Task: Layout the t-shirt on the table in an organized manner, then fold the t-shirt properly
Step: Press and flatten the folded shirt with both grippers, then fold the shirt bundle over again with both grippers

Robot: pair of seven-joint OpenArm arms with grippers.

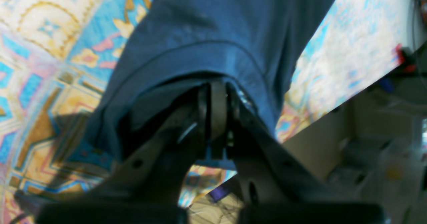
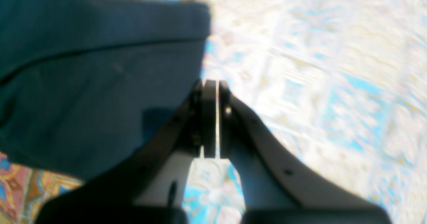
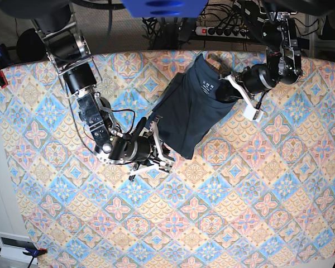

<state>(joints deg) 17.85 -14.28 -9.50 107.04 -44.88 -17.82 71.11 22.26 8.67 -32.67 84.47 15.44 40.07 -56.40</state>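
The t-shirt [image 3: 192, 106] lies bunched on the far part of the patterned counter [image 3: 240, 201]. The left end effector [image 1: 217, 93] is clenched on a hemmed edge of it. The right end effector [image 2: 213, 93] is clenched and holds nothing, just beside the shirt's near edge.

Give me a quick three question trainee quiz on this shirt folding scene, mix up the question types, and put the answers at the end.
1. True or false: the left gripper is shut on the t-shirt.
2. The right gripper is: A) wide open B) shut, holding nothing C) out of view.
3. Fill in: the t-shirt lies bunched on the ____.

Key: 1 true; 2 B; 3 table.
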